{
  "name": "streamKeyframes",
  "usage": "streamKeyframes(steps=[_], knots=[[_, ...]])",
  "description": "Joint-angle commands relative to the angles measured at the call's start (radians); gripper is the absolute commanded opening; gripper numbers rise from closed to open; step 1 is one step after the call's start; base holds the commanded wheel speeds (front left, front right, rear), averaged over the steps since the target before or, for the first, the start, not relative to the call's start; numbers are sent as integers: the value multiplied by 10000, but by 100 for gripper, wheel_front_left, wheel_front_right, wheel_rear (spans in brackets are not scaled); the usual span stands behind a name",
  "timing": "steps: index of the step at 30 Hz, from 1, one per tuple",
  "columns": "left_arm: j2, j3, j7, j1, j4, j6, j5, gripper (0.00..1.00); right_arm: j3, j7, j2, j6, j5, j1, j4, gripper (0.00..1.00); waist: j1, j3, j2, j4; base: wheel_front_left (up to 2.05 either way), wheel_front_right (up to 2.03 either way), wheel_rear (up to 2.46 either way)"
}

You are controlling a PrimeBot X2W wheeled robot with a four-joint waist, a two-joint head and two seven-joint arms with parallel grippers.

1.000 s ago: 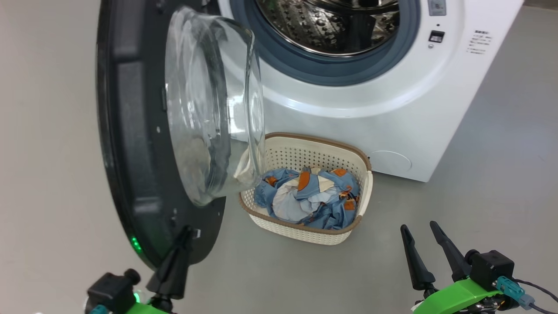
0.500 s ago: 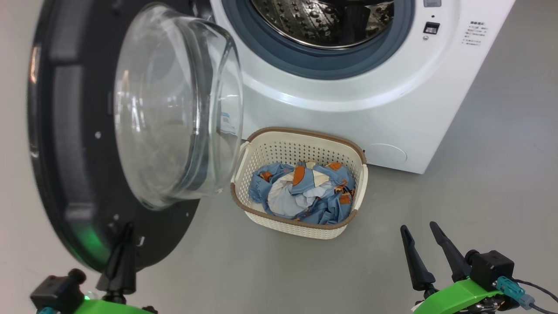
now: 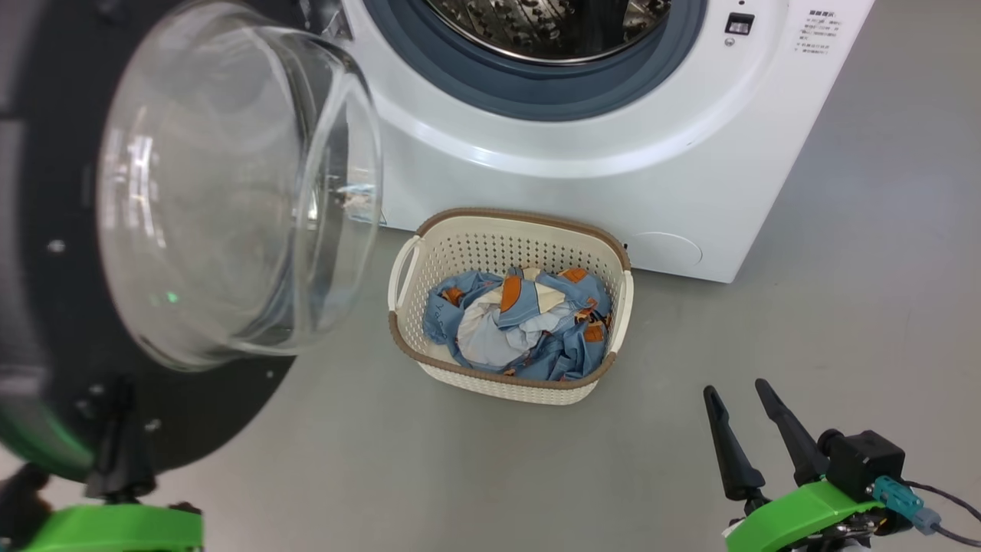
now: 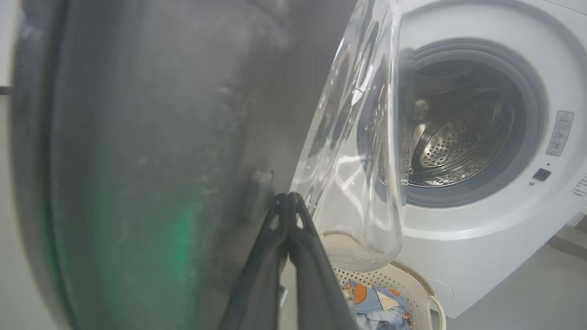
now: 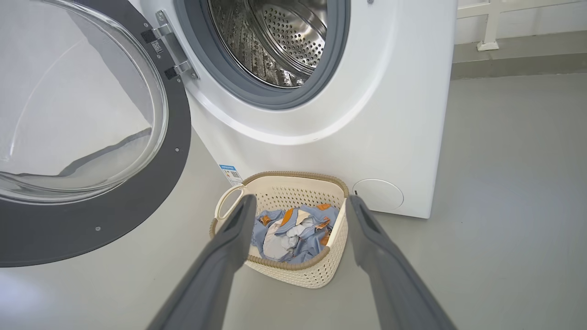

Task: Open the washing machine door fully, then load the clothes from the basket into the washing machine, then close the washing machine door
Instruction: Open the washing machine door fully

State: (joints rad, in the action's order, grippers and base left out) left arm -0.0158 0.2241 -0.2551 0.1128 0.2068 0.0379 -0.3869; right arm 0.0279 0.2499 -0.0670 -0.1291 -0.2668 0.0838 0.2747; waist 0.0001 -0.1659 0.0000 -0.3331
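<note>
The washing machine (image 3: 613, 176) stands white with its steel drum (image 3: 552, 23) exposed. The washing machine door (image 3: 46, 345) hangs swung out to the left, its glass bowl (image 3: 230, 192) bulging toward me. My left gripper (image 3: 123, 391) is shut and empty, with its tips against the black inner face of the door (image 4: 137, 137) just beside the glass. The cream basket (image 3: 521, 215) sits on the floor before the machine, holding the blue bear-print clothes (image 3: 521, 322). Low on the right, my right gripper (image 3: 736, 391) stands open and empty, well short of the basket (image 5: 293, 175).
Grey floor (image 3: 843, 307) stretches to the right of the machine and in front of the basket. The door's hinge (image 5: 169, 50) sits on the machine's left side, and a blue label sticker (image 5: 230, 170) is just above the basket. A pale wall base (image 5: 504, 27) runs behind.
The door has swung further open to the left, and my shut left gripper has travelled left with it. The head camera has shifted slightly. The right gripper has stayed where it was.
</note>
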Motion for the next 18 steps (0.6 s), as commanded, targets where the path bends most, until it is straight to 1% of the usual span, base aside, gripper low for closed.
streamKeyframes(steps=[1, 3, 4, 7, 15, 16, 18], knots=[[-344, 738, -67, 437, -94, -184, -96, 0, 318, 118, -21, -16, -112, 289, -205, 100, -1, -60, 0, 33, 0, 0, 0], [-344, 1113, -67, 614, 49, -180, -78, 0, 322, 118, -20, -16, -110, 321, -206, 100, -1, -115, 0, 62, 0, 0, 0], [-344, 1454, -67, 780, 169, -204, -123, 0, 320, 118, -18, -16, -107, 353, -205, 100, -1, -172, 0, 96, 0, 0, 0], [-344, 1921, -67, 1029, 341, -172, -88, 0, 315, 118, -33, -16, -111, 401, -186, 100, -1, -248, 0, 155, 0, 0, 0], [-385, 3282, -67, 1951, 1030, 164, 263, 0, 327, 118, -55, -16, -122, 481, -135, 100, -1, -418, 0, 293, 0, 0, 0], [-385, 3282, -67, 1951, 1030, 164, 263, 0, 327, 118, -55, -16, -122, 481, -135, 100, -1, -418, 0, 293, 0, 0, 0], [-493, 3585, -67, 2224, 1248, 245, 356, 0, 346, 118, -65, -16, -119, 518, -131, 100, -1, -478, 0, 341, 0, 0, 0]])
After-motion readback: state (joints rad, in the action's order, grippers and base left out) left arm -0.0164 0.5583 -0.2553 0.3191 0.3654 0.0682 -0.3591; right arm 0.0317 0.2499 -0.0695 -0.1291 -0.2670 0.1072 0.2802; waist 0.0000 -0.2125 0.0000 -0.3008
